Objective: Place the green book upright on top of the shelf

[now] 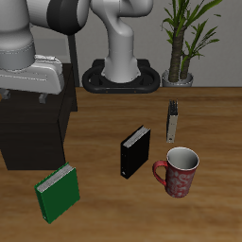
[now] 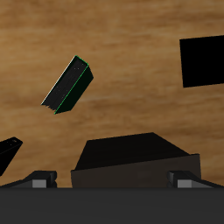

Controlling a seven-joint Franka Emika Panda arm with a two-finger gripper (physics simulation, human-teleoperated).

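The green book [image 1: 59, 192] stands on the table near the front edge, in front of the shelf [image 1: 36, 132], a large dark cabinet. In the wrist view the green book [image 2: 68, 85] shows tilted, with its dark-looking page edges visible. My gripper [image 1: 26, 95] hangs just above the shelf's top, open and empty, well away from the book. In the wrist view my gripper [image 2: 112, 179] has its fingers wide apart over the shelf [image 2: 136, 157].
A black book [image 1: 135, 151] stands mid-table. A thin grey-brown book [image 1: 173, 121] stands farther back. A dark red mug [image 1: 180, 172] sits beside the black book. A potted plant [image 1: 181, 43] stands at the back. A black shape [image 2: 203, 59] in the wrist view is unclear.
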